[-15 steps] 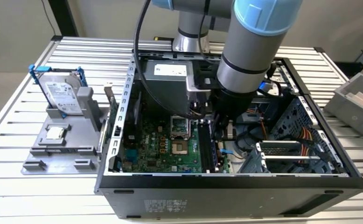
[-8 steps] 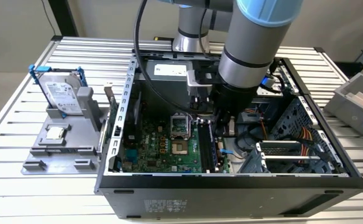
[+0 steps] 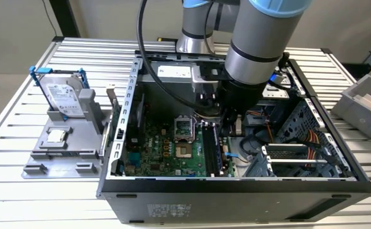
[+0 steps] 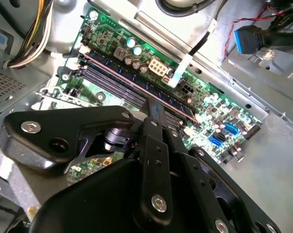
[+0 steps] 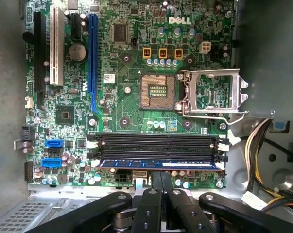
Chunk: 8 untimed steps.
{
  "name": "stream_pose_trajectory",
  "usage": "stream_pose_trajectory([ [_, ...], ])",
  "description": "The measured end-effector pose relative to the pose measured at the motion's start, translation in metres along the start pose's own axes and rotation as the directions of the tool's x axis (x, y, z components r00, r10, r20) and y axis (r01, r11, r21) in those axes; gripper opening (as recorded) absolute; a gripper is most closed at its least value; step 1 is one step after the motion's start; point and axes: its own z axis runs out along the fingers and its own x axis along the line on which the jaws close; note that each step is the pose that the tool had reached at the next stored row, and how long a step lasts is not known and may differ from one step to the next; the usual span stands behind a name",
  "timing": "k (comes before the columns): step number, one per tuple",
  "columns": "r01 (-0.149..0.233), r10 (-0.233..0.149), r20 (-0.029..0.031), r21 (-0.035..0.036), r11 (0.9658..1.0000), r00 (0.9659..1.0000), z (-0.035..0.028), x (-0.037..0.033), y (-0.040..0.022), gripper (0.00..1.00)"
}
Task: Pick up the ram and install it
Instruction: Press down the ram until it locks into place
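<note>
The ram (image 5: 136,165) is a long thin bluish stick lying along the outermost of the long black slots (image 5: 156,145) on the green motherboard (image 5: 122,111). In the second wrist view the ram (image 4: 117,77) shows as a narrow edge running along the slots. My gripper (image 5: 161,175) is shut, its two black fingers pressed together. Their tips touch the middle of the ram's upper edge. In the second wrist view the gripper (image 4: 155,110) meets that same edge. In the exterior view the arm (image 3: 255,57) reaches down into the open computer case (image 3: 236,183) over the slots.
An open processor socket (image 5: 157,91) with its raised metal frame (image 5: 212,92) lies beside the slots. Cable bundles (image 5: 255,145) fill the case corner. Outside the case a grey holder (image 3: 61,148) carries a hard drive in a blue frame (image 3: 65,98) and a small square chip (image 3: 56,136).
</note>
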Motion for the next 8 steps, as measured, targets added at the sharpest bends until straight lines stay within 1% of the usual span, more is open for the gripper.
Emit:
stream_pose_trajectory([
  [3,0.0,0.0,-0.0001,0.0,1.0,1.0,-0.0027,0.0,0.0,0.0],
  [8,0.0,0.0,-0.0001,0.0,1.0,1.0,-0.0091,-0.0001,0.0001,0.0],
])
